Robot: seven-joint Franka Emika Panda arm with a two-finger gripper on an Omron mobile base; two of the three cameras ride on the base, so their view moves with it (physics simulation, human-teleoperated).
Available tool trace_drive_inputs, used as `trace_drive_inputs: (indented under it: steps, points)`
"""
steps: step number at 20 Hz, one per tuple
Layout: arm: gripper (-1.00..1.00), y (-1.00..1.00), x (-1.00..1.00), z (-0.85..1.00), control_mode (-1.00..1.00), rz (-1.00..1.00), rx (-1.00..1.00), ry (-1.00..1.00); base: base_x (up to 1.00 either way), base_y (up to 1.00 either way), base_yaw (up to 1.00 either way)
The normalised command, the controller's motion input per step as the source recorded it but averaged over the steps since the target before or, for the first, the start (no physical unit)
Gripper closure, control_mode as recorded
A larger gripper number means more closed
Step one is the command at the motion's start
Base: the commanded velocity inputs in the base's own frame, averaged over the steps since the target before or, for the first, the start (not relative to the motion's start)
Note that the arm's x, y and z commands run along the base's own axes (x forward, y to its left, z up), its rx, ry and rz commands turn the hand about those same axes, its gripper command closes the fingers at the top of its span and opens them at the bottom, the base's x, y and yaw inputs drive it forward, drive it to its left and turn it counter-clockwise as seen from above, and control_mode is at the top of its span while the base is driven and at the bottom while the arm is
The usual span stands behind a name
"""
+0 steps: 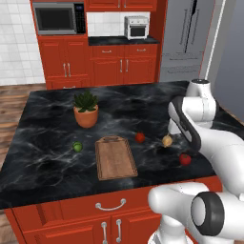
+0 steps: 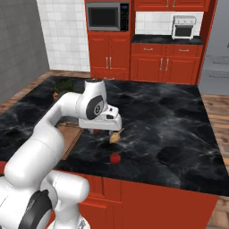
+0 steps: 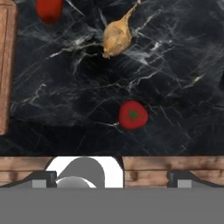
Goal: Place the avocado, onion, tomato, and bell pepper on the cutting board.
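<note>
A red-cabinet kitchen surrounds the black marble worktop (image 1: 47,114) where I work. My pincer (image 3: 111,177) hangs above the worktop with its jaws spread wide, gripping nothing. Directly below and ahead of it sits the tomato (image 3: 133,115), apart from my fingertips. Farther on lies the onion (image 3: 117,38), and beside that a second red item (image 3: 49,9), close to the cutting board (image 1: 114,158). The board is bare. The avocado (image 1: 77,146) rests on its far side, near a potted plant (image 1: 86,109).
</note>
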Motion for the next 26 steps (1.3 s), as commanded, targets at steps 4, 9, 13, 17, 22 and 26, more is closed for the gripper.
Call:
trace_drive_inputs:
  steps: [4,9,13,17,22,26]
  points:
    - [-1.0,-0.23,0.01,-0.11,-1.0,0.0,0.0,0.0,0.0,0.0,0.0]
    - [-1.0,-0.06,0.17,-0.11,-1.0,0.0,0.03,0.05,0.0,0.0,0.0]
    - [-1.0,-0.08,0.18,-0.15,-1.0,0.0,0.03,0.05,0.0,0.0,0.0]
    - [-1.0,-0.13,0.15,-0.21,-1.0,0.0,0.03,0.05,0.0,0.0,0.0]
    - [-1.0,-0.15,0.13,-0.25,-1.0,0.0,0.03,0.07,0.0,0.0,0.0]
    - [-1.0,-0.11,0.14,-0.18,-1.0,0.0,0.03,0.07,0.0,0.0,0.0]
